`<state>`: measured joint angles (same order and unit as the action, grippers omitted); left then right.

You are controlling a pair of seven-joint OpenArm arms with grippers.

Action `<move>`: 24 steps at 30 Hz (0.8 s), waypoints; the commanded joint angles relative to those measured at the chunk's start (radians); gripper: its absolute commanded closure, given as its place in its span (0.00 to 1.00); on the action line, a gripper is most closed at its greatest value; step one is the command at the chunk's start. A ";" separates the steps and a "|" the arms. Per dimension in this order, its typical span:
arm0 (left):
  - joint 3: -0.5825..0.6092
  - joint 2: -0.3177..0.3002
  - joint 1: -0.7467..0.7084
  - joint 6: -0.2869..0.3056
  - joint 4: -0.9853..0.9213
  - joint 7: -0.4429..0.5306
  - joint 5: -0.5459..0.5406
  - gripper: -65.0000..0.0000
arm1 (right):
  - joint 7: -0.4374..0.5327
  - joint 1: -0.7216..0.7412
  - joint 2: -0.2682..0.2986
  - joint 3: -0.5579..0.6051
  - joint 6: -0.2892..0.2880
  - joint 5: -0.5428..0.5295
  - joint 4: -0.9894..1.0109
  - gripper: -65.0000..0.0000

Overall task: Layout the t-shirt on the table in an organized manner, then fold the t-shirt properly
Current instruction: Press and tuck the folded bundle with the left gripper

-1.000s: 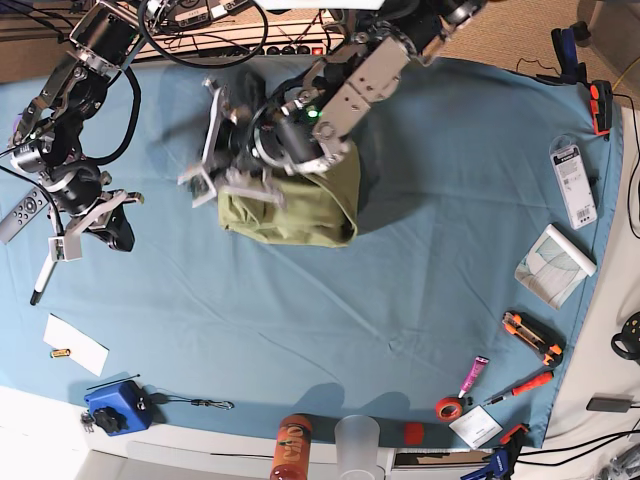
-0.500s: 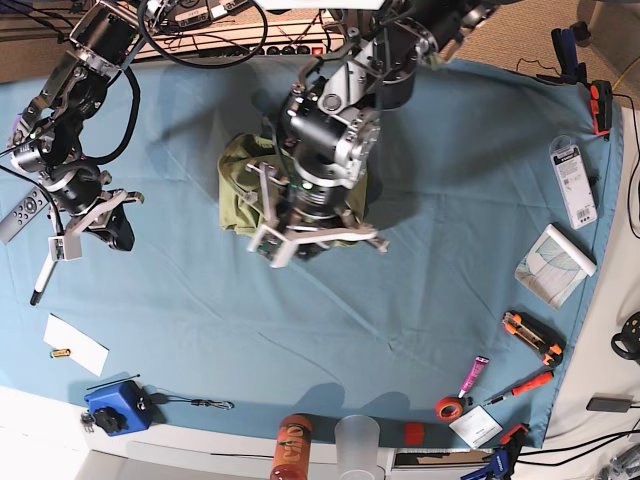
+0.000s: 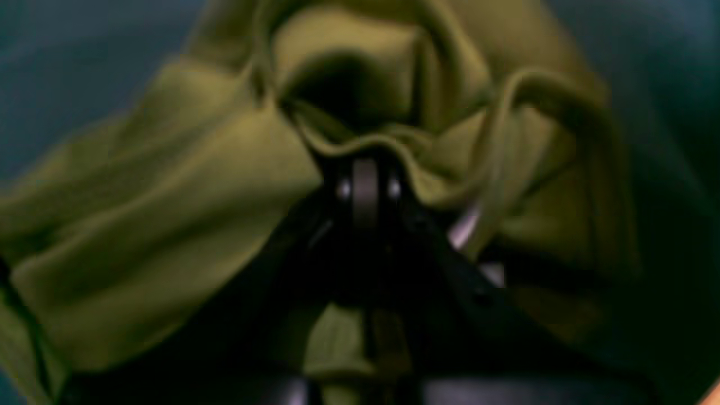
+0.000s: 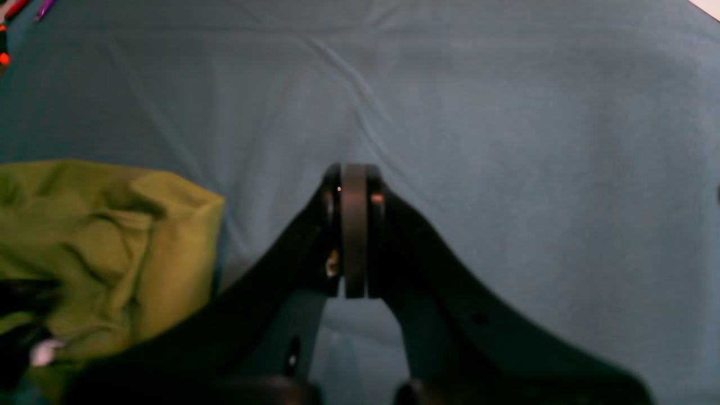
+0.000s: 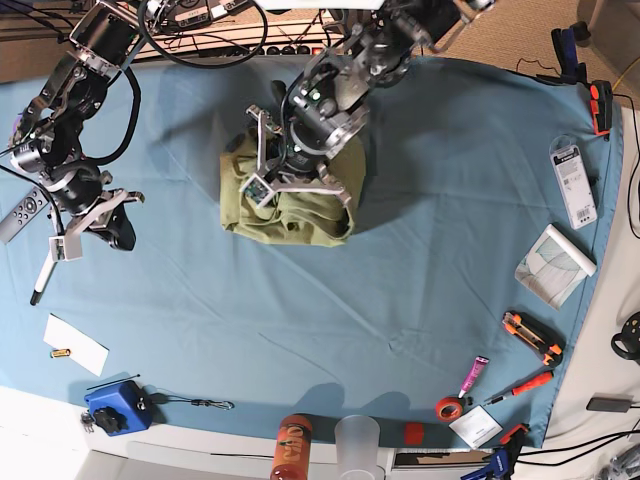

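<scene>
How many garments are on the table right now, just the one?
1: the t-shirt, bunched at the far middle of the table, under the left gripper. Nothing else cloth-like shows, though the arm hides some.

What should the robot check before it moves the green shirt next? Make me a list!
1. Left hand shut on the t-shirt: ok, fabric bunches around its closed tips.
2. Right hand empty and shut: ok, it sits over bare cloth.
3. T-shirt laid flat: not ok, it is a crumpled heap.
4. Room on the table to spread it: ok, open blue cloth in front.
5. Which part of the shirt is pinched: cannot tell, the wrist view is blurred.
6. Tools away from the shirt: ok, the screwdriver lies near the edge.
</scene>
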<state>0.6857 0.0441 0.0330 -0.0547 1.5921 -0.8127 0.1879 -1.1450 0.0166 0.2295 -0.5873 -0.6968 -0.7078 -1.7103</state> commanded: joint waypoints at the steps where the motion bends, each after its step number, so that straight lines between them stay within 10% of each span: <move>1: -0.002 0.028 0.035 -0.001 -0.037 -0.018 0.000 1.00 | 0.021 0.013 0.014 -0.003 -0.001 -0.045 -0.018 1.00; 19: -0.001 0.113 0.117 0.038 0.173 -0.301 0.029 0.99 | -0.053 0.013 0.014 -0.003 -0.001 -0.108 -0.018 1.00; 24: -0.002 0.113 0.114 0.008 0.309 -0.325 0.127 0.66 | -0.098 0.013 0.014 -0.003 -0.001 -0.107 -0.018 1.00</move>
<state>0.6846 0.1322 0.1333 -0.0448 1.8858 -1.1522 0.3061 -1.2629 0.0147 0.2291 -0.5869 -0.6968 -0.7929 -1.7103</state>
